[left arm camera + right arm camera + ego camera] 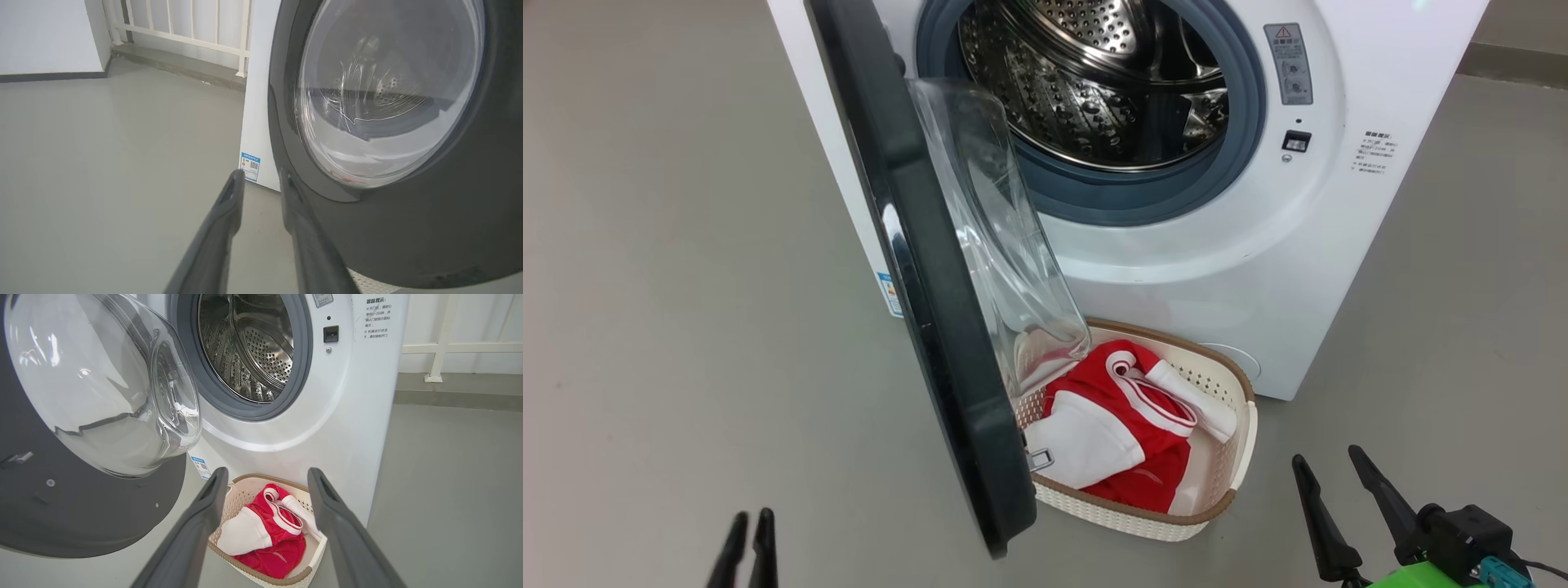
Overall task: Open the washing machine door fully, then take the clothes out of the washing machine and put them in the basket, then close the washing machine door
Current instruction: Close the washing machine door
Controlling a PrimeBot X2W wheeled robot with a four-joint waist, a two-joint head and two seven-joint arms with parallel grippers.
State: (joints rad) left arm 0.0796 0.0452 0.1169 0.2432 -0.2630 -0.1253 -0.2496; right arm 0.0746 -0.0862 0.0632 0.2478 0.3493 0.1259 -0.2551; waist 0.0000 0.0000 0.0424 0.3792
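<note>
The washing machine (1217,269) stands with its door (931,286) swung out towards me, edge-on in the head view. Its steel drum (1094,82) shows no fabric. The red and white clothes (1127,425) lie in the basket (1245,408) on the floor below the opening, partly behind the door's glass bowl. My left gripper (752,514) is low at the door's outer side, its fingers a narrow gap apart with nothing between them. In the left wrist view this gripper (261,175) points past the door (408,224) rim. My right gripper (1327,461) is open right of the basket, and in its own view (267,473) aims at the clothes (269,535).
Grey floor spreads to the left and right of the machine. A white railing (184,36) on a low kerb runs behind it, next to a white wall (45,32). A blue label sticker (250,166) sits low on the machine's side.
</note>
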